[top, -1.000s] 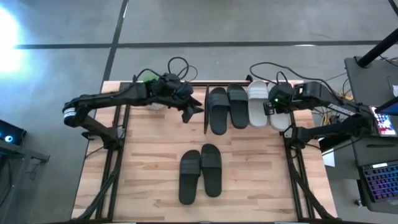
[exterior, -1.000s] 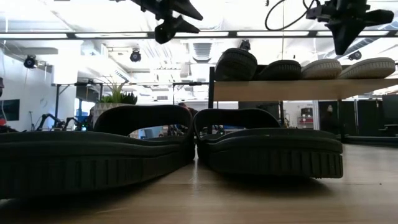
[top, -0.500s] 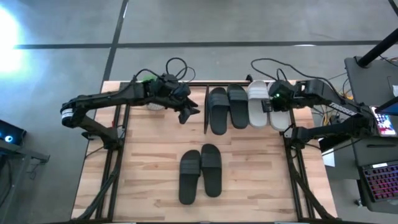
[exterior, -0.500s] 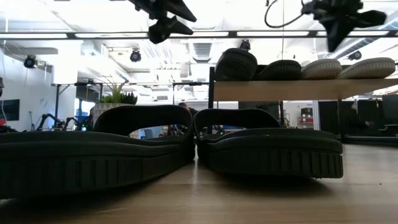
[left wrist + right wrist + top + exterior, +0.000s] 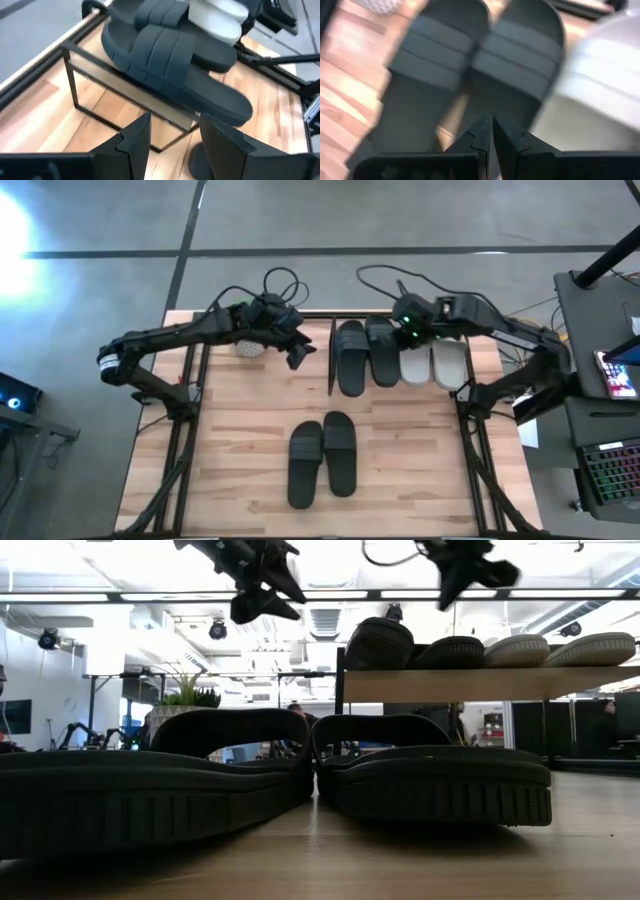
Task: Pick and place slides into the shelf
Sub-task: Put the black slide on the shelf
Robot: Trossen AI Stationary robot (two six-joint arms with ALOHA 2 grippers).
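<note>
I am the two-armed robot, looking down on my table. Four slides sit in a row on the shelf (image 5: pixel 333 380) at twelve o'clock: a black pair (image 5: pixel 365 355), then a white pair (image 5: pixel 432 358) toward one o'clock — toes aligned, so space remains tidy. My right gripper (image 5: pixel 405 332) hovers over them, fingers pressed together, holding nothing. My left gripper (image 5: pixel 296 352), at eleven o'clock beside the shelf, is partly spread and empty. One black pair (image 5: pixel 323 457) waits at six o'clock — likely my next pick.
</note>
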